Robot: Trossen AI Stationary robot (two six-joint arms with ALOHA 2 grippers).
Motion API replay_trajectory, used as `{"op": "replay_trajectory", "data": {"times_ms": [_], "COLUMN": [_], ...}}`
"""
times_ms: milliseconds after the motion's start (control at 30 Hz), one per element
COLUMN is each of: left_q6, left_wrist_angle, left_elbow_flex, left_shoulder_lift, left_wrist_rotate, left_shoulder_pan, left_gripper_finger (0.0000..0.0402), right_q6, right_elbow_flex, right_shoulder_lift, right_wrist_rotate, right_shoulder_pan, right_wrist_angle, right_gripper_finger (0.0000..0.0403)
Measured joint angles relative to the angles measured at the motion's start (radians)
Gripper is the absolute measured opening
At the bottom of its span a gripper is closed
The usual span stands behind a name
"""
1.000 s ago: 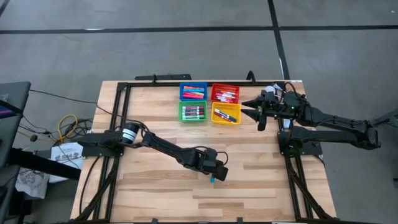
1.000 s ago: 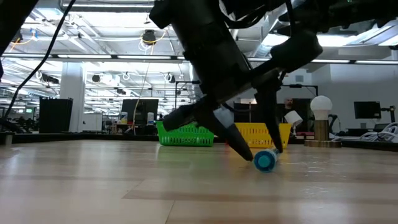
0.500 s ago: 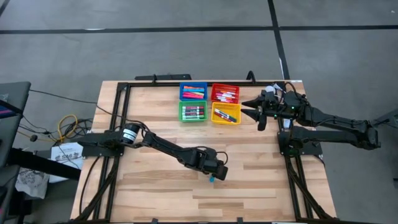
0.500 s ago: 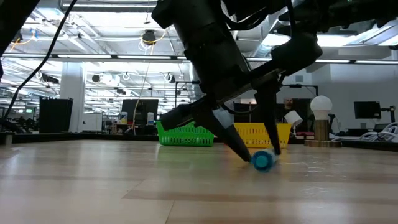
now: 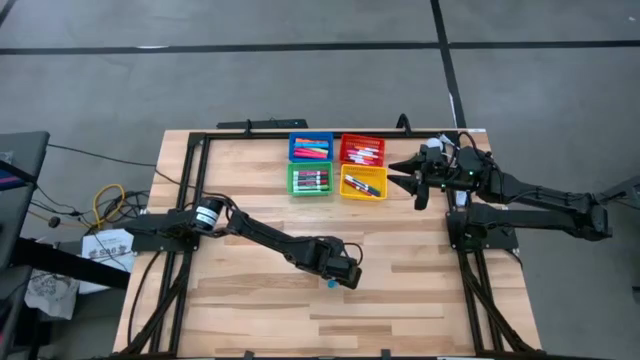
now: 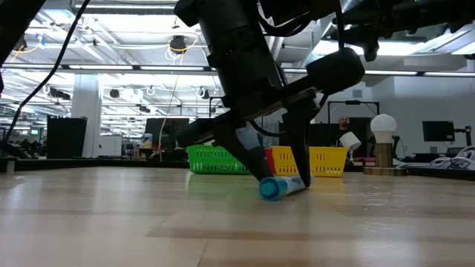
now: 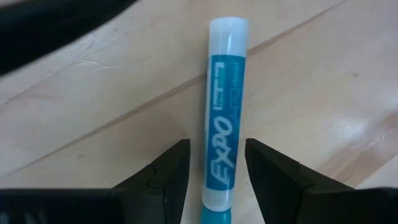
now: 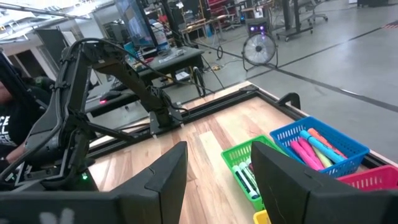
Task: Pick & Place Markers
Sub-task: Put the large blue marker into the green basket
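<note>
- Nearly done, by the look of it: four small square plastic bins (image 5: 337, 166) at the table's far side already full of pens.
- One teal marker with a white barrel (image 7: 222, 118) left, flat on the wooden table (image 5: 420, 290).
- Left gripper (image 7: 214, 165) down low, jaws narrow, either side of it.
- Right gripper (image 5: 402, 172) waiting beside the bins, jaws apart, empty.
</note>
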Motion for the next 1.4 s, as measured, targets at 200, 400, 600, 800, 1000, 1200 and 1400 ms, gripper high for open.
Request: {"op": "replay_trajectory", "data": {"times_ms": [200,400,600,800,1000,1200,1400], "left_q6": [-0.001,0.024,0.032,0.047,0.050,0.050,0.050], "left_wrist_angle": [-0.070,-0.173,-0.182,-0.180,-0.178,-0.172,-0.165], "left_elbow_flex": [0.000,-0.006,-0.007,-0.007,-0.007,-0.008,-0.009], "left_shoulder_lift": [-0.007,-0.030,-0.031,-0.031,-0.031,-0.034,-0.040], "left_wrist_rotate": [-0.014,-0.045,-0.052,-0.031,-0.029,-0.037,-0.077], "left_shoulder_pan": [0.010,0.027,0.034,0.044,0.045,0.045,0.045], "left_gripper_finger": [0.0159,0.0159,0.0159,0.0159,0.0159,0.0159,0.0159], "right_q6": [0.002,0.002,0.001,-0.001,-0.001,-0.002,-0.033], "right_elbow_flex": [0.000,0.000,0.000,0.000,0.000,0.000,0.000], "right_shoulder_lift": [0.000,0.000,0.000,0.000,0.000,0.000,0.000], "right_wrist_rotate": [0.000,-0.001,-0.002,-0.002,-0.002,-0.002,-0.023], "right_shoulder_pan": [0.000,0.000,0.000,0.000,0.000,0.000,0.000], "right_wrist_angle": [-0.001,0.001,0.006,0.006,0.006,0.006,0.005], "right_gripper_finger": [0.0166,0.0169,0.0166,0.0169,0.0167,0.0168,0.0167]}}
